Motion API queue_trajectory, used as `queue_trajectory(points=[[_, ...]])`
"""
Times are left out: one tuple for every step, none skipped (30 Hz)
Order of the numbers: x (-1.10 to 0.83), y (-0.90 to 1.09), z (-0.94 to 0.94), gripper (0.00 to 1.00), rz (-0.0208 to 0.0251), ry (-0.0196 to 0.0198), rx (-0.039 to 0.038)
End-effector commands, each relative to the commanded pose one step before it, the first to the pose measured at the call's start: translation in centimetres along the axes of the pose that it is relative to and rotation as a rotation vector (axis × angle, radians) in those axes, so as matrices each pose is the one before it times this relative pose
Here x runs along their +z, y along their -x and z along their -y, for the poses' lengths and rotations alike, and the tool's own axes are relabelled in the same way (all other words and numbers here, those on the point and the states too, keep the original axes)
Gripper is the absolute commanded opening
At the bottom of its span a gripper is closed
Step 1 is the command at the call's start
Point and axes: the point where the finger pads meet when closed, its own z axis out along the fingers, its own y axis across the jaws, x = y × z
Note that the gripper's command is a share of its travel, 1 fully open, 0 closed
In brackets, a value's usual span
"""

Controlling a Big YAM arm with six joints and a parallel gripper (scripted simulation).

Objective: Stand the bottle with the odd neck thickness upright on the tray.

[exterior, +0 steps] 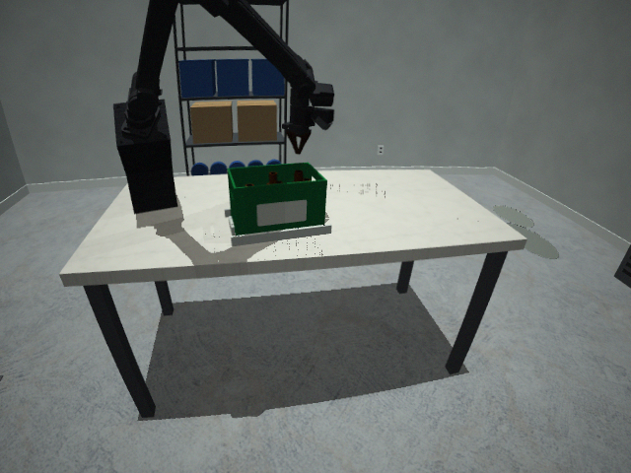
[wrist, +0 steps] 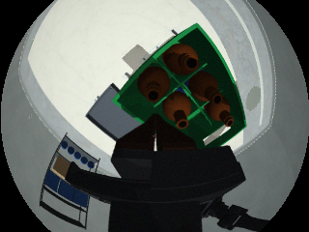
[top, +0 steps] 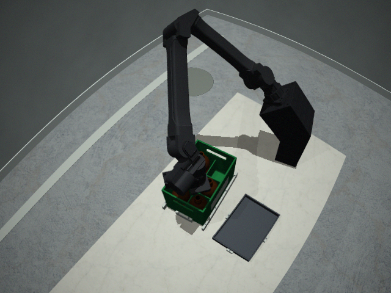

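My gripper [exterior: 298, 152] [wrist: 155, 118] is shut and empty, pointing down above the crate. The green crate [top: 189, 214] [exterior: 245, 214] [wrist: 226, 63] stands on the table. The wrist view shows five brown bottles in it: one bottle [wrist: 179, 53], a second bottle [wrist: 153, 79], a third bottle [wrist: 176, 102], a fourth bottle [wrist: 200, 83] and a fifth bottle [wrist: 217, 110]. I cannot tell which neck differs. The arm hides part of the crate in the top view. The dark grey tray [top: 246, 227] [wrist: 108, 116] lies beside the crate and bears nothing.
A low rail [top: 220, 201] [exterior: 280, 235] runs along the crate's long side. One crate compartment [top: 217, 175] holds no bottle. The arm's black base [top: 287, 126] [exterior: 147, 175] stands at the table's end. A storage rack [exterior: 234, 97] is in the background.
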Motion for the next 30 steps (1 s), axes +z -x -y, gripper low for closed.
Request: queue_trajectory(points=[[-2.526, 2.027, -1.206, 0.00, 0.04549, 0.03744, 0.02907], [0.000, 0.000, 0.000, 0.00, 0.00000, 0.00000, 0.00000], [0.000, 0.000, 0.000, 0.00, 0.00000, 0.00000, 0.00000], [0.000, 0.000, 0.000, 0.00, 0.00000, 0.00000, 0.00000], [0.000, 0.000, 0.000, 0.00, 0.00000, 0.00000, 0.00000], [0.000, 0.000, 0.000, 0.00, 0.00000, 0.00000, 0.00000], [0.000, 0.000, 0.000, 0.00, 0.00000, 0.00000, 0.00000], [0.000, 0.000, 0.000, 0.00, 0.00000, 0.00000, 0.00000], [0.000, 0.000, 0.000, 0.00, 0.00000, 0.00000, 0.00000], [0.000, 0.000, 0.000, 0.00, 0.00000, 0.00000, 0.00000], [0.000, 0.000, 0.000, 0.00, 0.00000, 0.00000, 0.00000], [0.000, 0.000, 0.000, 0.00, 0.00000, 0.00000, 0.00000], [0.000, 0.000, 0.000, 0.00, 0.00000, 0.00000, 0.00000], [0.000, 0.000, 0.000, 0.00, 0.00000, 0.00000, 0.00000], [0.000, 0.000, 0.000, 0.00, 0.00000, 0.00000, 0.00000], [0.000, 0.000, 0.000, 0.00, 0.00000, 0.00000, 0.00000], [0.000, 0.000, 0.000, 0.00, 0.00000, 0.00000, 0.00000], [0.000, 0.000, 0.000, 0.00, 0.00000, 0.00000, 0.00000], [0.000, 0.000, 0.000, 0.00, 0.00000, 0.00000, 0.00000], [0.000, 0.000, 0.000, 0.00, 0.00000, 0.00000, 0.00000], [0.000, 0.000, 0.000, 0.00, 0.00000, 0.00000, 0.00000], [-0.054, 0.069, 0.046, 0.00, 0.00140, 0.00140, 0.00192], [0.439, -1.067, 0.598, 0.00, -0.01036, -0.00738, -0.02435], [0.000, 0.000, 0.000, 0.00, 0.00000, 0.00000, 0.00000], [0.000, 0.000, 0.000, 0.00, 0.00000, 0.00000, 0.00000], [1.386, 0.049, 2.001, 0.00, -0.01744, -0.01994, 0.01737], [-0.016, -0.103, 0.945, 0.00, -0.00296, 0.00287, -0.00006], [-0.025, -0.141, 1.386, 0.00, -0.00106, 0.00033, -0.00011], [-0.030, -0.254, 1.724, 0.00, -0.00099, 0.00028, -0.00019], [-0.031, -0.398, 1.962, 0.00, -0.00066, 0.00012, -0.00030]])
